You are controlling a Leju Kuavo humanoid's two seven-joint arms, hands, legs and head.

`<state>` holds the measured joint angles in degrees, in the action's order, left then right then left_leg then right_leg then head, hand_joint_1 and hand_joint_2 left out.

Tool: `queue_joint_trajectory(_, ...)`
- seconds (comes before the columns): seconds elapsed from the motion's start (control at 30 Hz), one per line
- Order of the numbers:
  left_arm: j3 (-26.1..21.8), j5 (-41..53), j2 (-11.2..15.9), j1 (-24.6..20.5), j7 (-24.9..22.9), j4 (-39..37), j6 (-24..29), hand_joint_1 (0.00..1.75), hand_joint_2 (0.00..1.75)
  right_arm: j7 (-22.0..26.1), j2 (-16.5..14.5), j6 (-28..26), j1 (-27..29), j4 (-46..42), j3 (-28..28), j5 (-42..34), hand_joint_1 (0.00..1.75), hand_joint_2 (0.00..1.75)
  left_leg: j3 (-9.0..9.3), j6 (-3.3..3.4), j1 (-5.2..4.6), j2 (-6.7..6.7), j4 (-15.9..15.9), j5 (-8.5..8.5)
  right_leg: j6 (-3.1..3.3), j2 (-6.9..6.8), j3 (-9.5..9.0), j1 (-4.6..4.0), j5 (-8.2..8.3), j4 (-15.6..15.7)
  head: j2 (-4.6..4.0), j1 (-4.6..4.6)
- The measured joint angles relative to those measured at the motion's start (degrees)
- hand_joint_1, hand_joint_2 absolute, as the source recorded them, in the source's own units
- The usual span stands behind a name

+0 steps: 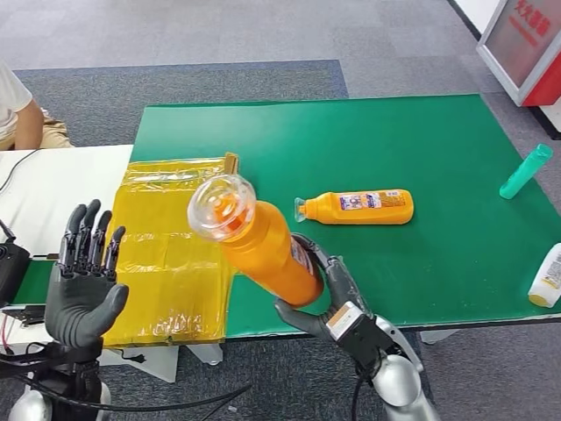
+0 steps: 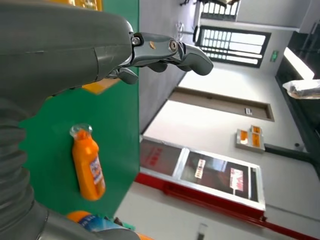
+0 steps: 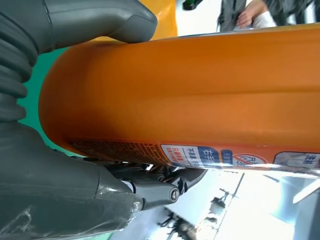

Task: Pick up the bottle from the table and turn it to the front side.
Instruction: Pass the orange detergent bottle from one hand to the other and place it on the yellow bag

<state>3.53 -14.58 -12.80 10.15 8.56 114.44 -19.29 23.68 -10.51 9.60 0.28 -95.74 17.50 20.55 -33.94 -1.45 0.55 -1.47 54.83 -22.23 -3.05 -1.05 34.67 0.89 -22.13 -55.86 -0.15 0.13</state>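
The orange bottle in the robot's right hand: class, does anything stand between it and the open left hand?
Nothing visible does. The right hand holds the orange bottle above the table's near edge, and the left hand waits open, with only air above the yellow sheet between them.

The bottle (image 1: 268, 250) is smooth, glossy orange plastic with a clear plastic cap (image 1: 222, 206) and a printed label (image 3: 226, 156). The right hand (image 1: 327, 294) shows matt grey plastic and bare metal. The mat (image 1: 410, 140) looks matt green; the yellow sheet (image 1: 166, 263) is shiny and crinkled.
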Motion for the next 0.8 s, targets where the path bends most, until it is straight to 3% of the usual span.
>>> queue_joint_trajectory(0.4, 11.33, -4.22, 1.02, -7.73, -3.52, -6.15, 0.04, 0.00, 1.75, 0.57, 0.22, -5.01, -2.28, 2.40, 5.33, 5.12, 1.75, 1.75, -0.02, -0.01, 0.00, 0.00, 0.01, -0.02, 0.00, 0.00, 0.03, 0.00, -0.01, 0.00, 0.00, 0.00)
queue_joint_trajectory(0.8, 23.06, 12.04, 3.47, -11.34, -5.18, -11.21, 0.99, 0.00, 1.75, -0.67, 0.36, -9.40, -3.78, 6.25, 5.55, 10.89, 1.75, 1.75, -0.05, 0.01, 0.00, 0.00, 0.01, -0.04, -0.01, 0.01, 0.04, 0.00, -0.01, 0.00, 0.00, 0.00)
